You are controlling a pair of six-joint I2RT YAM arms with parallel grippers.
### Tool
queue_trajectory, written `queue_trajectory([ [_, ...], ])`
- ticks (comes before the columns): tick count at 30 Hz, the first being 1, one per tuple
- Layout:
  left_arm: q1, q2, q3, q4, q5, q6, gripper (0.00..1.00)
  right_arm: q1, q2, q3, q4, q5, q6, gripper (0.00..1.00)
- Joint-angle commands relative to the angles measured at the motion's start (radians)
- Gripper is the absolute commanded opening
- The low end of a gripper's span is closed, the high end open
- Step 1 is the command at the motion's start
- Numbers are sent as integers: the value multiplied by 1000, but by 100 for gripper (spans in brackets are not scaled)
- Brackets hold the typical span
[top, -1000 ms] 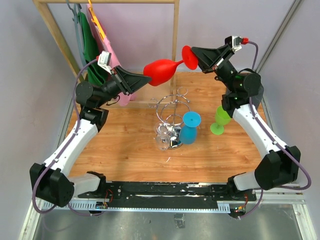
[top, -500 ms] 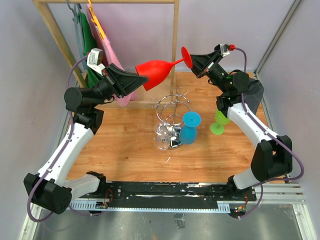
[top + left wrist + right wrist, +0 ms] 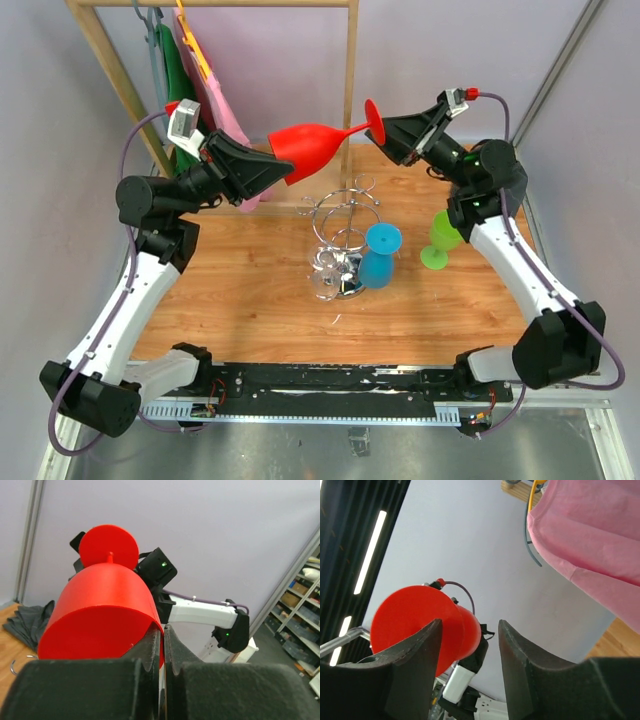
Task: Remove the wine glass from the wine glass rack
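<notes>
A red wine glass point(image 3: 310, 145) hangs on its side in the air above the back of the table, foot toward the right. My left gripper point(image 3: 278, 167) is shut on the rim of its bowl point(image 3: 100, 615), one finger inside and one outside. My right gripper point(image 3: 386, 127) stands open at the glass's foot point(image 3: 412, 625), with the disc beside its left finger and a gap to the right finger. The chrome wine glass rack point(image 3: 345, 212) stands below on the wooden table, with a blue glass point(image 3: 378, 255) and a clear glass point(image 3: 325, 277) at it.
A green wine glass point(image 3: 440, 240) stands on the table under the right arm. A tall wooden clothes rail point(image 3: 105, 60) with green and pink garments point(image 3: 215, 95) stands at the back left, close behind the left gripper.
My right gripper has opened and let go of the red glass's foot. The left arm has drawn back to the left and lifted slightly, keeping the glass.
</notes>
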Motion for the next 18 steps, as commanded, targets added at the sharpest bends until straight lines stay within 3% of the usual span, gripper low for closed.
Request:
queue_trajectory([
  [1,-13,2,50,-62,49,103,0,-36,-95,-10,-243,-179,-209,53],
  [8,-12,-17,90,-264,111,274,0,-144,-215,49,-684,-195,-488,63],
  [18,-12,-42,105,-332,186,340,0,-191,-280,7,-776,-191,-543,71],
])
